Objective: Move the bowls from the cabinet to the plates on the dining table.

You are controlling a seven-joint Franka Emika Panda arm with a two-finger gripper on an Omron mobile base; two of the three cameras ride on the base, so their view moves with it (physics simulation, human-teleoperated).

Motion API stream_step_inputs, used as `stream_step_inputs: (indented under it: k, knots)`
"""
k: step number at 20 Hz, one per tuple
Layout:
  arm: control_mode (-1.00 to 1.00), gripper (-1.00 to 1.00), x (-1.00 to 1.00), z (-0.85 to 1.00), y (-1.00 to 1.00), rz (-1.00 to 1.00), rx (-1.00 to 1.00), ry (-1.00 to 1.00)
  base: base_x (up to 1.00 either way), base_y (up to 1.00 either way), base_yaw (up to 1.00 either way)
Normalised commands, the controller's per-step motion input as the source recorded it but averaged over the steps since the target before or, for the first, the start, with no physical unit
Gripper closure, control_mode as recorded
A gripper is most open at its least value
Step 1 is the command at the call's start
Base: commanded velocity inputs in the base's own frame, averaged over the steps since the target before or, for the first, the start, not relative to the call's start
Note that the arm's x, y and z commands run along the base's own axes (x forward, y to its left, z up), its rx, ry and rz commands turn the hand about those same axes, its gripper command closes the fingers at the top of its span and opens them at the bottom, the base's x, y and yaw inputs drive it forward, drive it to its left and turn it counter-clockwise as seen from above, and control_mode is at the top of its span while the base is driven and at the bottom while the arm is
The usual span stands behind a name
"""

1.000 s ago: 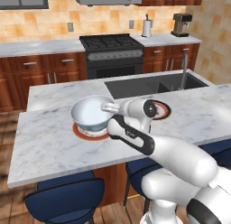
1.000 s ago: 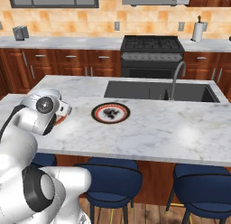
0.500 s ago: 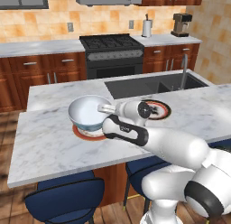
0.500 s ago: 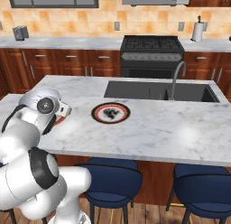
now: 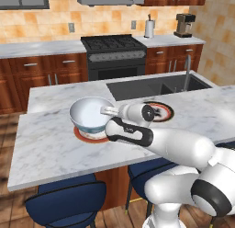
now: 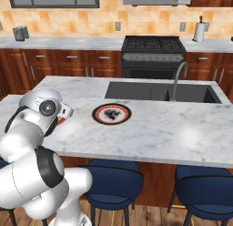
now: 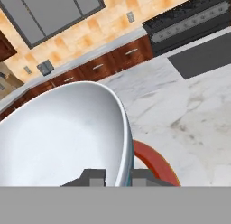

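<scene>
Gripper pinching the rim of the grey-white bowl, which is held just above a plate on the dining table.

The gripper (image 7: 118,177) is closing narrowly on the near rim of the grey-white bowl (image 5: 91,114), one finger (image 7: 93,177) lying inside the wall and the other outside it. The bowl is hanging upright just above a red-rimmed plate (image 5: 84,134), whose edge is showing beneath it in the left base view and again as a red arc (image 7: 153,162) in the hand view. That plate is lying on the marble top of the dining table (image 5: 50,144), toward its left end. A second plate (image 6: 112,114), black at the rim with a red ring inside and a dark-marked white centre, is lying bare nearer the sink (image 6: 159,91), well apart from the bowl. Blue stools (image 6: 113,183) are standing under the table's near edge.
</scene>
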Motion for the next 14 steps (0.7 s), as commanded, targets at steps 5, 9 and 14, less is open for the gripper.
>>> stream_step_inputs:
  k: [5,9,14]
  knots:
    - [-1.0,1.0,0.0,0.31,0.0,-0.02,0.0,0.09,0.0,0.0,0.0]
    - [-1.0,1.0,0.0,0.0,0.0,0.0,0.0,0.0,0.0,0.0,0.0]
    - [-1.0,-1.0,0.0,0.0,0.0,0.0,0.0,0.0,0.0,0.0,0.0]
